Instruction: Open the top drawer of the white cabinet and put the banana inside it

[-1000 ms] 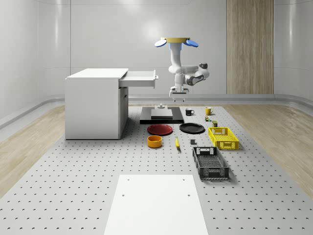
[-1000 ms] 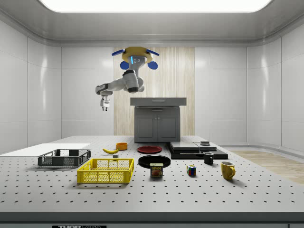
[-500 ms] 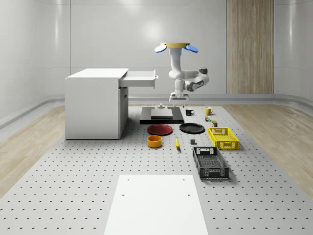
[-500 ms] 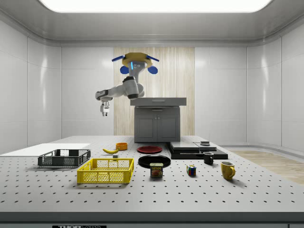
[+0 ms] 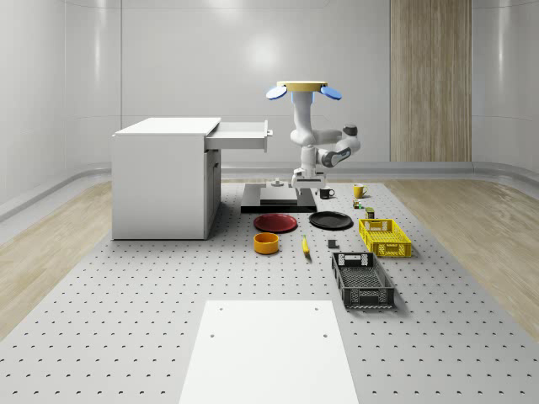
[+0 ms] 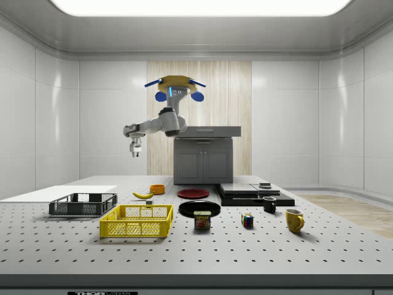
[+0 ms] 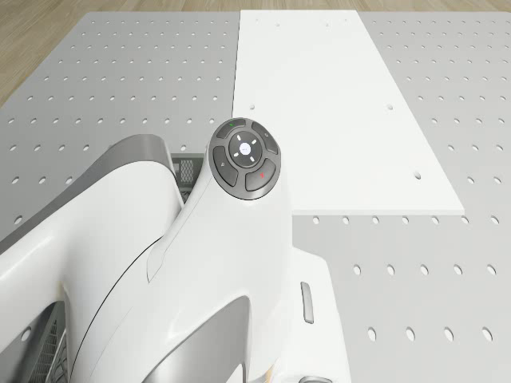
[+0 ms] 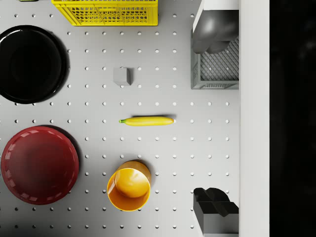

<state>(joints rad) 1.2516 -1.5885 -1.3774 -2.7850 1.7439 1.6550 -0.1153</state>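
Change since earlier: drone and arm have sunk lower across the three whole-scene pictures, and the gripper has come down from level with the drawer toward the surface; the banana has not moved.
Meaning for the task: the top drawer of the white box-shaped cabinet already stands pulled out, so I judge the opening step done and the descent to be the approach to the banana.
Whole-scene view: the quadrotor drone with blue rotors hovers over the far half of the grey perforated surface, to the right of the open drawer. Its white arm bends down to the gripper, which hangs high over the banana's area. The slim yellow banana lies between the orange bowl and the dark mesh crate.
Side view: the drone hovers in front of the cabinet, arm stretched to the view's left, gripper pointing down, high above the banana and well apart from it.
Drone view: the white arm's upper link with its round button pad reaches out over the surface and a white flat panel.
Wrist view: the banana lies flat and free below, between the orange bowl and a small grey cube; a red plate, a black plate and a yellow basket lie around.
Jaws: two dark finger shapes sit far apart at one side of the wrist view, so the jaws stand wide, holding and touching nothing.
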